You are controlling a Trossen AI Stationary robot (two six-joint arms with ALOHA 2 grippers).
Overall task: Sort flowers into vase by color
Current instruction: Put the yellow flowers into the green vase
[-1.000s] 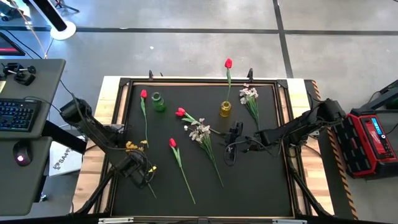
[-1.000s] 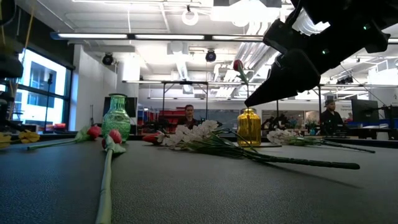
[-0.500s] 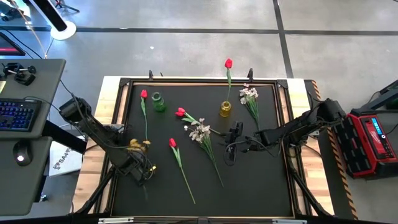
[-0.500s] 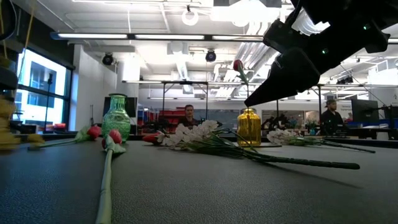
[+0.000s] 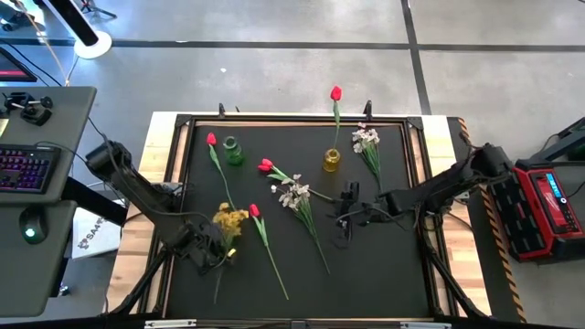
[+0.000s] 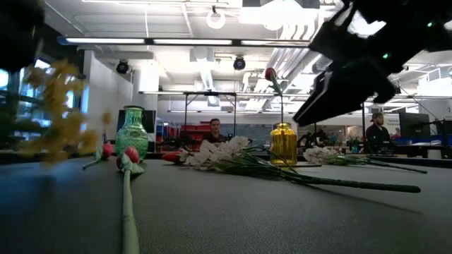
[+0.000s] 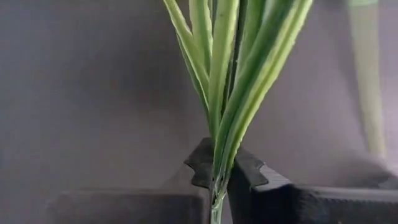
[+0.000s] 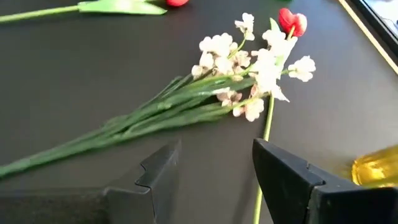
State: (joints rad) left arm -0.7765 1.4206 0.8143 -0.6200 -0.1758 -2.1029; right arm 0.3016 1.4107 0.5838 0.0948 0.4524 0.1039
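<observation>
Yellow spray (image 5: 229,219), light and floppy, pinched low on its thin green stems in the left gripper (image 7: 217,180) at the near left of the table (image 5: 384,274); slippery plastic, likely to swing or slide unless clamped firmly near the stem base; best kept upright for the yellow vase (image 5: 331,161) at the far side. Right gripper (image 8: 214,177) open and empty, just beside the white spray (image 8: 249,56) at centre.

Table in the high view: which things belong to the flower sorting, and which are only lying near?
Job: yellow spray held by left gripper; red tulips; white sprays; green vase; yellow vase; right gripper, open.

Only near: keyboard, mouse, red case.
</observation>
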